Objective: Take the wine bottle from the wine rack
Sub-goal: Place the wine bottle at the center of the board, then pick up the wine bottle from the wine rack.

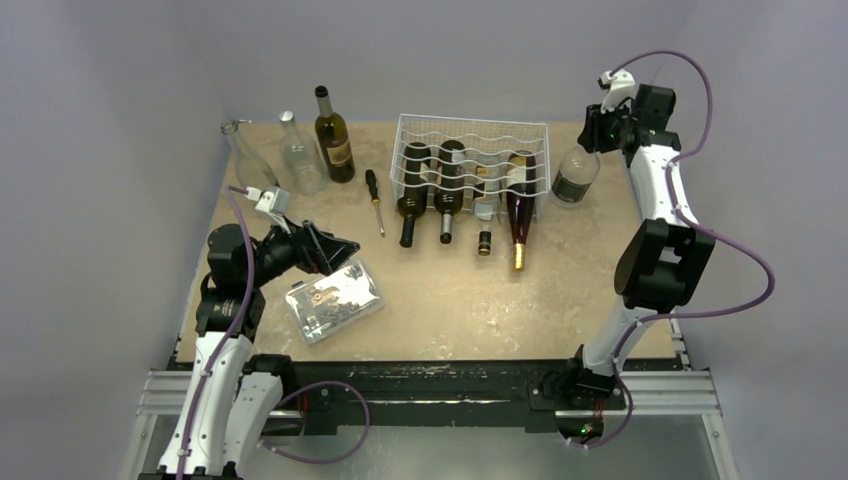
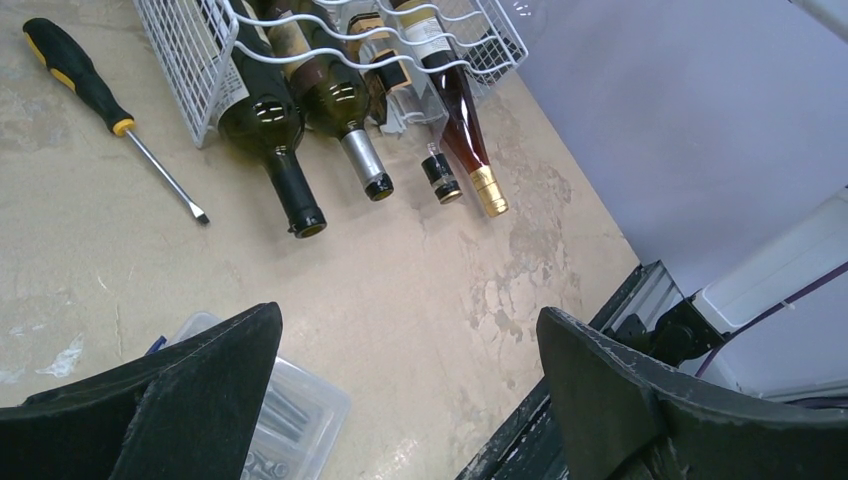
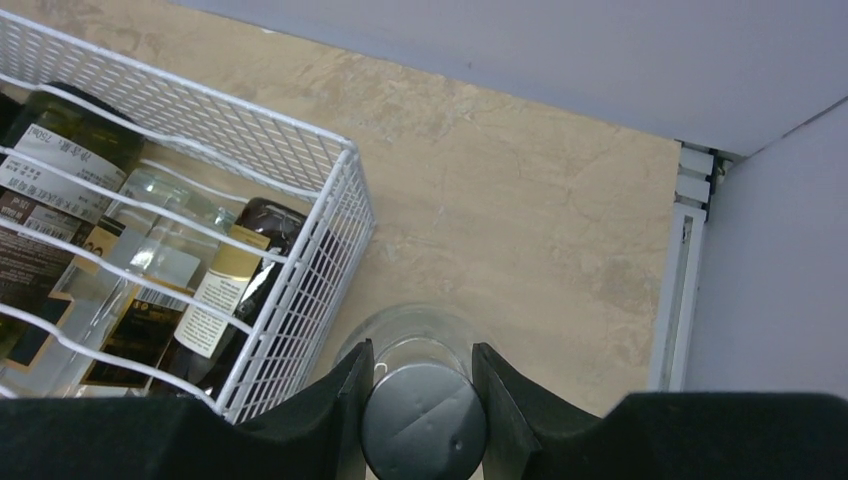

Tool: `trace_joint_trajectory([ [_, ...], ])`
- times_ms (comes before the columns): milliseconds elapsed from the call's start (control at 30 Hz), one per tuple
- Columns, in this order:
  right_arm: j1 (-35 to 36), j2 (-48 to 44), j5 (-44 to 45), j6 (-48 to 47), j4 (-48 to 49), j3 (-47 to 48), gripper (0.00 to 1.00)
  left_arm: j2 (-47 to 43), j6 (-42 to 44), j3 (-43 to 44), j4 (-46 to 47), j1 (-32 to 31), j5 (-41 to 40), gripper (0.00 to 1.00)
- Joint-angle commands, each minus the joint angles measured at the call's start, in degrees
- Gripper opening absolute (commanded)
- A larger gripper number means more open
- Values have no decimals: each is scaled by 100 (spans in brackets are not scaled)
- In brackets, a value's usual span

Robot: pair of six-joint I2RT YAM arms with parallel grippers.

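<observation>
The white wire wine rack stands at the back middle of the table. Several bottles lie in it with their necks toward me, among them a dark green bottle and a reddish bottle with a gold cap. A clear bottle with a black cap stands upright just right of the rack, outside it. My right gripper is shut on its cap, a finger on each side. The rack's corner is to its left. My left gripper is open and empty above a clear parts box.
Two clear empty bottles and a dark green bottle stand upright at the back left. A black-handled screwdriver lies left of the rack. The walls close in the back and the right side.
</observation>
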Motion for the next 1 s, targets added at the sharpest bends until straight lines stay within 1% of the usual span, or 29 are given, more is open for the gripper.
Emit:
trace_joint_trajectory([
  [0,-21,-304,-85,-4,794,503,24,-2,-86,-24,287,-11,163,100],
  [200,-20,-475,-311,-57,805,291,70,69,-123,-38,329,-11,201,100],
  [267,-19,-628,-350,-37,777,225,80,80,-124,-42,335,-9,195,100],
  [300,-19,-738,-399,6,764,166,83,88,-132,-43,335,-12,205,100],
  [367,-14,-1047,-518,89,795,-40,87,120,-135,-43,331,-10,213,100],
  [533,-21,-2013,-815,305,809,-752,93,222,-167,-17,310,-19,273,100],
  [667,-21,-2806,-1468,444,531,-1391,98,266,-71,26,234,-146,163,100],
  [700,-19,-2935,-1784,440,422,-1545,98,258,-4,46,148,-204,66,100],
  [767,-20,-3165,-2336,413,138,-1787,98,277,133,104,-36,-383,-163,100],
  [867,-19,-3493,-2779,321,-173,-2193,99,363,308,256,-329,-760,-587,100],
  [967,-18,-3781,-3095,129,-273,-2694,99,450,392,355,-511,-1405,-1328,100],
])
